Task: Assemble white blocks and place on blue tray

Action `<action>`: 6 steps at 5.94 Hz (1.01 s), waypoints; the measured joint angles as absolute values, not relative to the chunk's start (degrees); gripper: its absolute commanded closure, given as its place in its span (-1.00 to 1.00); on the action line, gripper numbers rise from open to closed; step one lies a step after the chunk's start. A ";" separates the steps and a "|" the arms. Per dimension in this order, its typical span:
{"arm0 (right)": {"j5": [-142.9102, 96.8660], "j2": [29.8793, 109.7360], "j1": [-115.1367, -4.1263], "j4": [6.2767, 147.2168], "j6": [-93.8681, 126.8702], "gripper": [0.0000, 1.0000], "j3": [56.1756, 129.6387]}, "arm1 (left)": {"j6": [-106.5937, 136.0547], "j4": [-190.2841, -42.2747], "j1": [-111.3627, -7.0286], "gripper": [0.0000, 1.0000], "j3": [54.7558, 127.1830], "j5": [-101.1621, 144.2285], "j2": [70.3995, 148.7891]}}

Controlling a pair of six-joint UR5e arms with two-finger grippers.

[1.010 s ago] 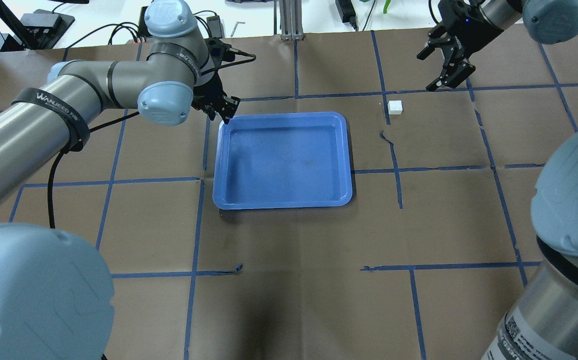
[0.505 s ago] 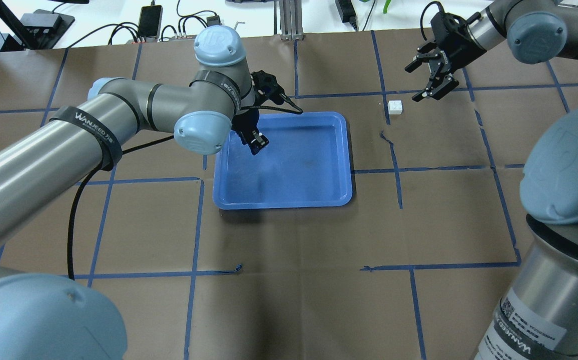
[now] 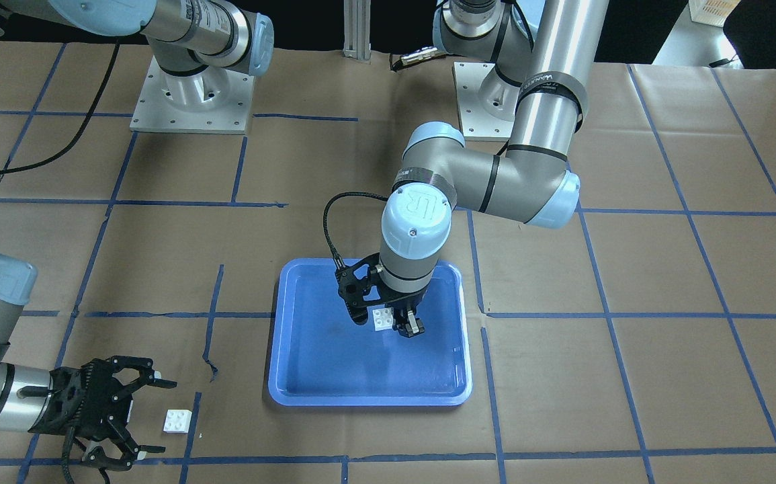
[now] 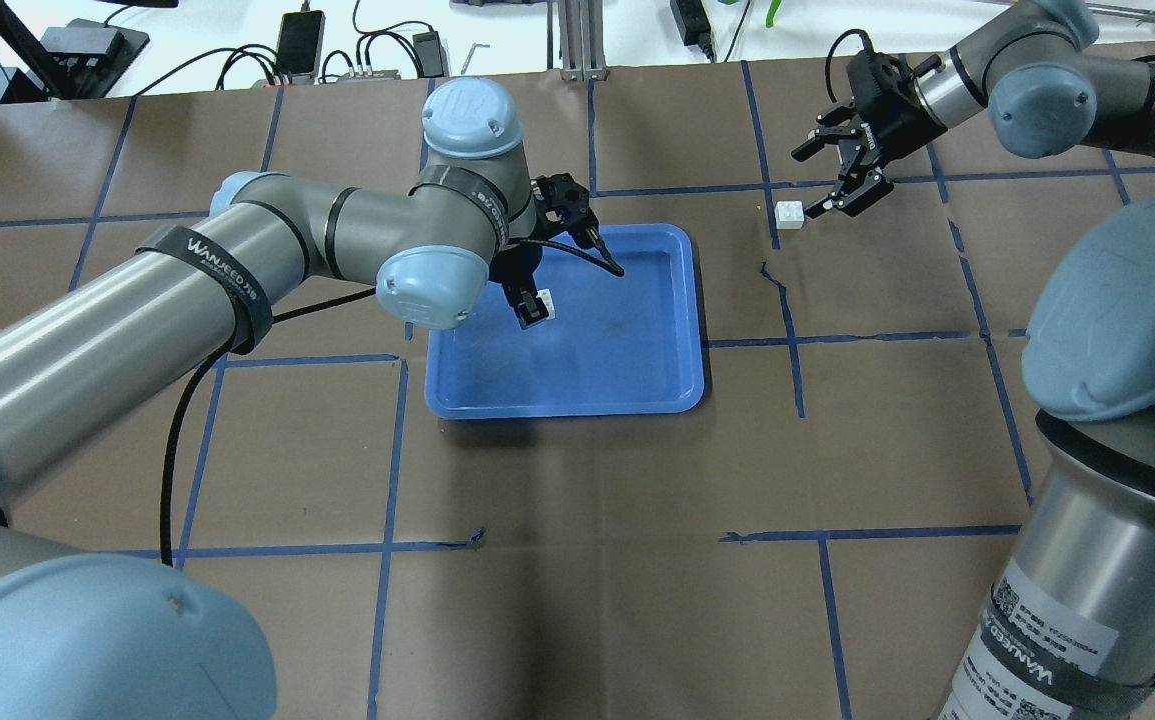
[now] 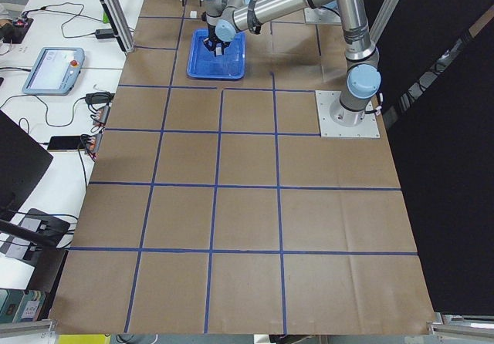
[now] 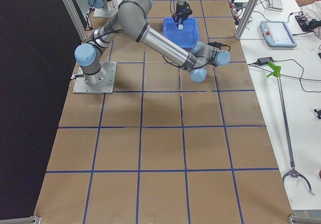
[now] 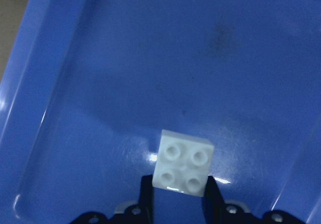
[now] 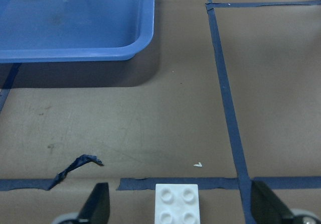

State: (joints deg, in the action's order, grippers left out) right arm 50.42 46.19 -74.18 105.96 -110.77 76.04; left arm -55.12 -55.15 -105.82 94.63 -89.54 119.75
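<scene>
My left gripper [image 4: 532, 310] is shut on a white block [image 4: 544, 303] and holds it low over the blue tray [image 4: 577, 402]. In the left wrist view the block [image 7: 183, 170] sits studs-up between the fingers above the tray's floor [image 7: 125, 58]. It also shows in the front view [image 3: 382, 318]. The second white block [image 4: 789, 214] lies on the table, right of the tray. My right gripper [image 4: 809, 182] is open just beside it. In the right wrist view this block [image 8: 177, 204] lies between the spread fingers [image 8: 98, 206].
The table is covered in brown paper with a grid of blue tape lines [image 4: 787, 300]. A loose curl of tape [image 8: 80, 164] lies between the tray [image 8: 75, 53] and the second block. Cables and power supplies [image 4: 357, 60] lie beyond the table's far edge.
My left gripper has moved from the tray's far left corner to over the tray's inside, and the block now shows in it. My right gripper has moved left and down, close to the second block.
</scene>
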 measured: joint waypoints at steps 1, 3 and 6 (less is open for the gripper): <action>50.50 45.85 -74.18 107.13 -110.83 -1.00 76.65 | -56.22 -52.28 -106.04 0.60 95.63 -89.50 120.49; 51.13 45.00 -74.18 108.46 -111.41 -1.00 77.27 | -56.73 -50.11 -106.14 0.37 97.23 -89.43 120.96; 51.31 44.69 -74.18 108.71 -111.92 -0.33 78.39 | -56.87 -49.82 -106.25 -0.52 97.62 -89.45 122.01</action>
State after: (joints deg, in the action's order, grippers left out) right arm 51.31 44.69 -74.18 108.71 -111.92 78.39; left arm -56.87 -49.82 -106.25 97.62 -89.45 122.01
